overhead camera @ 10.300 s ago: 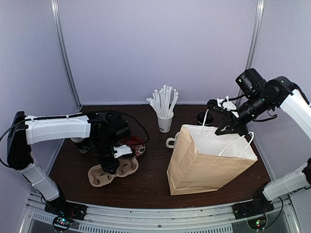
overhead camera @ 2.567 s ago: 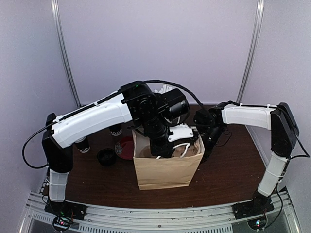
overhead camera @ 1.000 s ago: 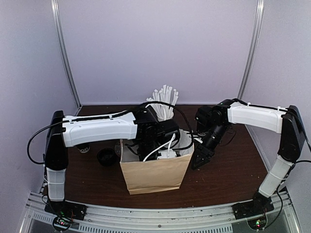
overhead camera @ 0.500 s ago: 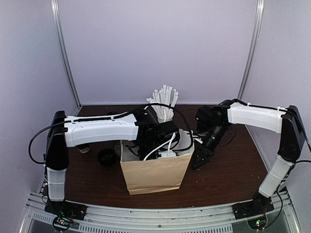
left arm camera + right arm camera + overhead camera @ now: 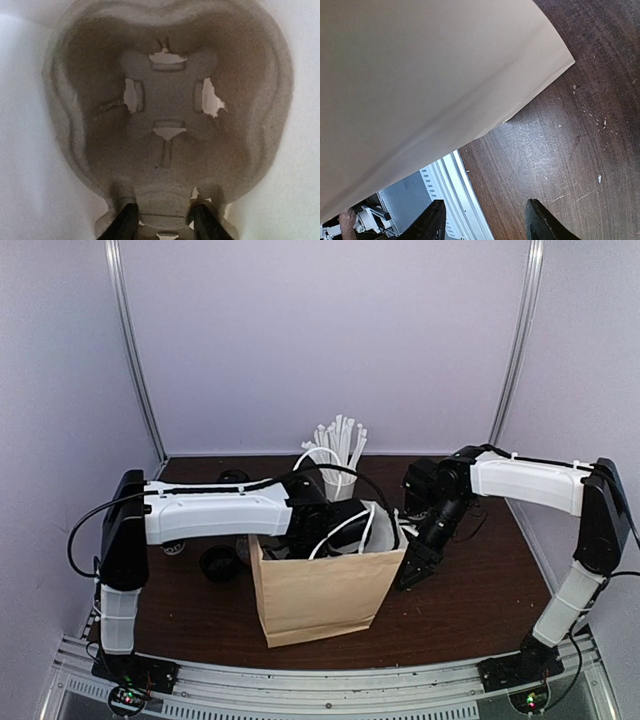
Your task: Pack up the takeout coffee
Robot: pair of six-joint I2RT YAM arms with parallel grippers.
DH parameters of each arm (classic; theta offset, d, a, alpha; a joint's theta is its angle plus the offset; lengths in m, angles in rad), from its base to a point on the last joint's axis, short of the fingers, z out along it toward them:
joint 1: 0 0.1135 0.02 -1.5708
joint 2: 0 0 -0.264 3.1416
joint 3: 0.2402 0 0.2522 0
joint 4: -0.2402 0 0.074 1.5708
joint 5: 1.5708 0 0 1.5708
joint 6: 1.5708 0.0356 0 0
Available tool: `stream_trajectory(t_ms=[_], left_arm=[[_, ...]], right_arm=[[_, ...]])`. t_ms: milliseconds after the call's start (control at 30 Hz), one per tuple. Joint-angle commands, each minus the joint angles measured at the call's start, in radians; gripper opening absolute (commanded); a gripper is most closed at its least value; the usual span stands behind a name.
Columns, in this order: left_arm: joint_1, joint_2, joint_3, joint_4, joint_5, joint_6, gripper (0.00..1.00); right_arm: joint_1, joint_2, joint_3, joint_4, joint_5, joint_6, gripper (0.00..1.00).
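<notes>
One left hand (image 5: 165,221) deeper in bag (image 5: 325,592)

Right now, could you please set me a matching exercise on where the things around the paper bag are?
Things:
1 paper bag
2 straws
3 cup carrier
4 right fingers

Places:
A inside the bag
B behind the bag
C standing mid-table
D open, right of the bag

Pairs: 1-C, 2-B, 3-A, 4-D.
</notes>
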Motion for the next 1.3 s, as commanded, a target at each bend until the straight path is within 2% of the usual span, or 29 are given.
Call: stream_trajectory(t_ms=[0, 400, 600, 767, 967, 1100, 1167, 1267], left_arm=[[0.005, -0.073, 0.034, -0.016, 0.004, -0.008, 0.44], [0.006, -0.203, 0.100, 0.008, 0.027, -0.028, 0.47], [0.006, -0.264, 0.184, -0.006, -0.024, -0.019, 0.47], [0.006, -0.355, 0.228, 0.047, -0.040, -0.017, 0.48], [0.005, -0.514, 0.151, 0.210, -0.140, -0.036, 0.51], [0.010, -0.627, 0.034, 0.333, -0.250, -0.051, 0.61], [0.036, -0.646, -0.007, 0.361, -0.270, -0.090, 0.67], [0.115, -0.631, -0.022, 0.354, -0.234, -0.163, 0.69]], right_arm=[[-0.002, -0.044, -0.008, -0.007, 0.016, -0.015, 0.58], [-0.004, -0.048, -0.008, -0.013, 0.024, -0.021, 0.59], [-0.010, -0.060, -0.007, -0.016, 0.034, -0.031, 0.60], [-0.042, -0.084, 0.011, -0.040, 0.046, -0.054, 0.60], [-0.071, -0.130, 0.054, -0.081, 0.059, -0.072, 0.60], [-0.071, -0.177, 0.123, -0.126, 0.086, -0.107, 0.61], [-0.071, -0.220, 0.175, -0.143, 0.099, -0.127, 0.61], [-0.069, -0.302, 0.262, -0.139, 0.113, -0.132, 0.62]])
